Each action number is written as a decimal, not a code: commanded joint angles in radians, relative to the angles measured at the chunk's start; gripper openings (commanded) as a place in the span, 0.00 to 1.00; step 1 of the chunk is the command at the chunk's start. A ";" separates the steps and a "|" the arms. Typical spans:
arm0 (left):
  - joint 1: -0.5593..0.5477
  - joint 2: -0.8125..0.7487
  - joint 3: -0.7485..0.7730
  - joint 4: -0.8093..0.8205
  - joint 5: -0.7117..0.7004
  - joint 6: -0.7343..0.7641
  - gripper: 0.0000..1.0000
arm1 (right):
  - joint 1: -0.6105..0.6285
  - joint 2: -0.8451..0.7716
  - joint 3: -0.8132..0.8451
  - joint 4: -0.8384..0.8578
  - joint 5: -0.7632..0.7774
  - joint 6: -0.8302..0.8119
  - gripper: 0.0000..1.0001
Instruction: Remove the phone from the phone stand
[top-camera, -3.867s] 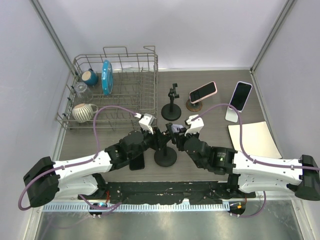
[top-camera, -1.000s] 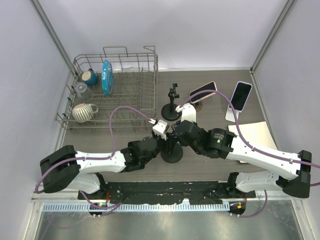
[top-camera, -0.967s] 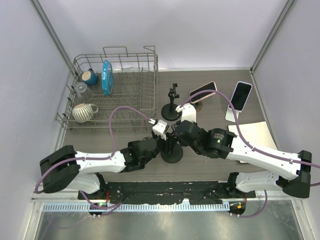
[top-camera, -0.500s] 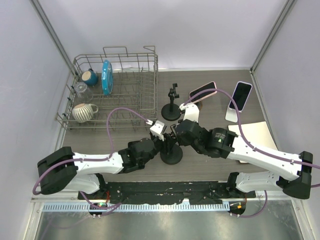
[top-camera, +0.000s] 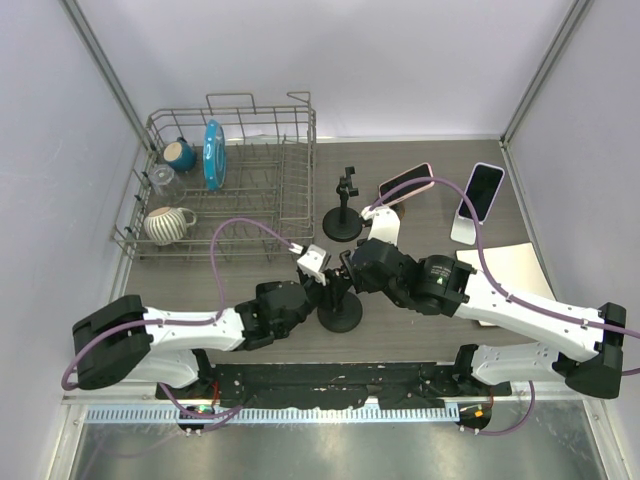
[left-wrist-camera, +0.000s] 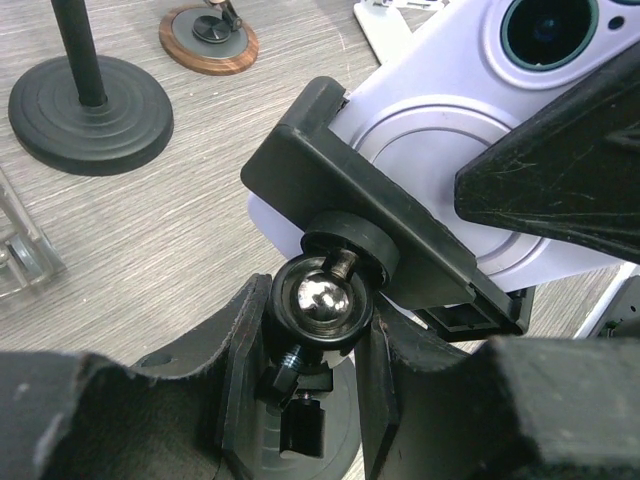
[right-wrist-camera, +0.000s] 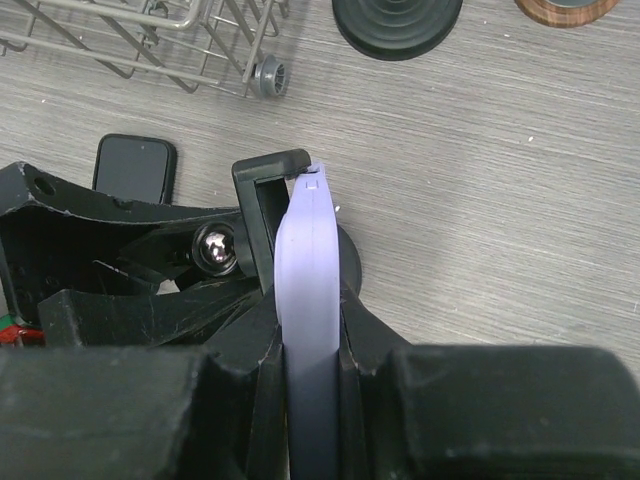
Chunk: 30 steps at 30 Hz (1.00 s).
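Grey wood-grain table (top-camera: 400, 345) between white walls, with a dish rack (top-camera: 240, 170) at the back left; both arms reach low across it and meet at the black stand (top-camera: 340, 314) near the centre. Task judged begun but not done: the lilac phone (right-wrist-camera: 308, 250) sits on edge in the stand's clamp (left-wrist-camera: 340, 190), not yet drawn out. Right gripper (right-wrist-camera: 310, 335) is closed on the phone's two faces, left gripper (left-wrist-camera: 312, 345) is closed about the stand's ball joint (left-wrist-camera: 312, 300) as a brace, and pulling the phone free remains.
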 joint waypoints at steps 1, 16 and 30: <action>0.008 -0.056 -0.050 -0.018 -0.219 -0.041 0.00 | -0.077 -0.051 0.017 -0.248 0.271 -0.010 0.01; -0.087 -0.056 -0.094 0.015 -0.287 -0.067 0.00 | -0.143 -0.062 -0.006 -0.203 0.314 -0.019 0.01; -0.107 -0.059 -0.108 0.083 -0.244 0.100 0.00 | -0.116 -0.075 0.039 -0.171 0.058 -0.166 0.01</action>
